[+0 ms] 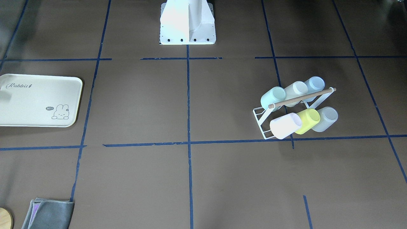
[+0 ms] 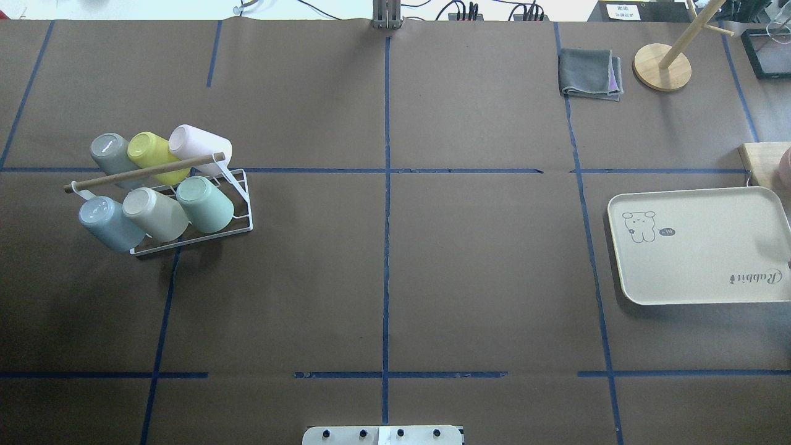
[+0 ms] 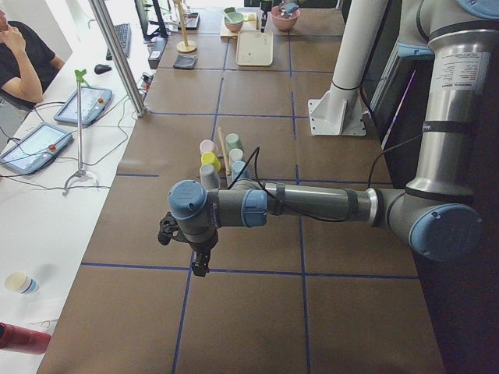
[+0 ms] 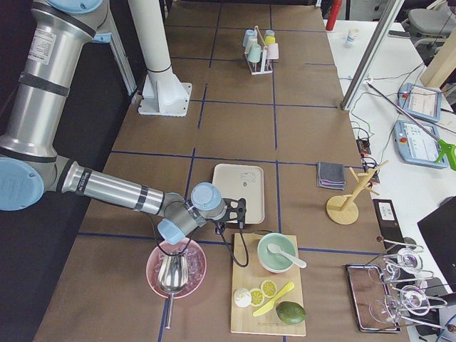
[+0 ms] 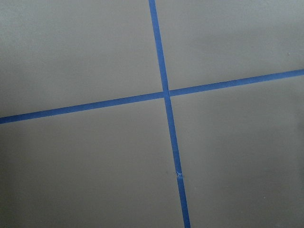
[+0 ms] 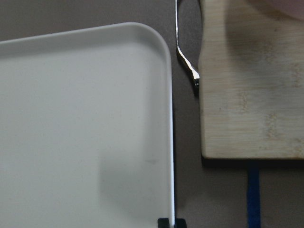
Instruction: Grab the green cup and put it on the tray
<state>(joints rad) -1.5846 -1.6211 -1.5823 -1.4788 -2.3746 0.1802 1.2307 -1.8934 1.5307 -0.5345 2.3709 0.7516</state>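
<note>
The green cup [image 2: 204,203] lies on its side in a white wire rack [image 2: 242,196] on the robot's left half of the table, at the row's end nearest the table's middle; it also shows in the front view [image 1: 272,97]. The cream tray [image 2: 698,259] with "Rabbit" lettering is held up over the right half, nothing on it [image 1: 38,105]. My left gripper [image 3: 199,263] hangs over bare table beyond the rack; I cannot tell its state. My right gripper [image 4: 241,214] grips the tray's short rim; only its fingertips [image 6: 164,222] show, close together.
The rack also holds yellow-green [image 2: 151,153], pink [image 2: 201,143], grey, beige and pale blue [image 2: 108,222] cups under a wooden rod. A bamboo board [image 6: 247,95] and a metal handle [image 6: 186,64] lie beside the tray. A grey cloth [image 2: 590,73] and a wooden stand [image 2: 661,67] sit at the far right.
</note>
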